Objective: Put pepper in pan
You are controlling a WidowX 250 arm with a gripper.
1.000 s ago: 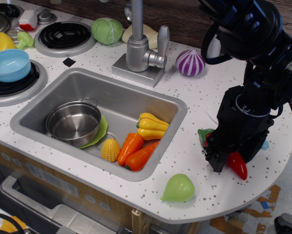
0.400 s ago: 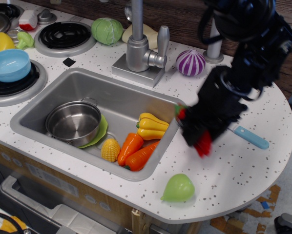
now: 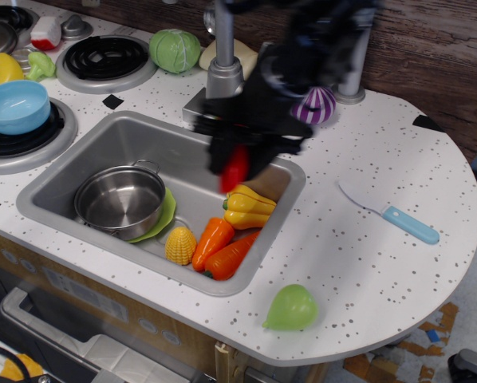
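My gripper (image 3: 237,163) is blurred by motion above the right part of the sink (image 3: 79,163). It is shut on the red pepper (image 3: 235,171), whose red body hangs down between the fingers, above the yellow bell pepper (image 3: 249,207). The pan (image 3: 120,199), a small shiny steel pot, stands empty in the sink's left front corner on a green plate (image 3: 165,215). The pepper is to the right of the pan and well above it.
In the sink lie a corn cob (image 3: 180,245) and two orange carrots (image 3: 222,245). A faucet (image 3: 222,76) stands behind the sink. A purple onion (image 3: 314,105), a blue-handled knife (image 3: 398,215) and a green pear (image 3: 292,308) lie on the counter. A blue bowl (image 3: 15,105) sits on the left burner.
My gripper has lifted the pepper off the right counter and swung it left, from beside the knife to above the sink's right part.
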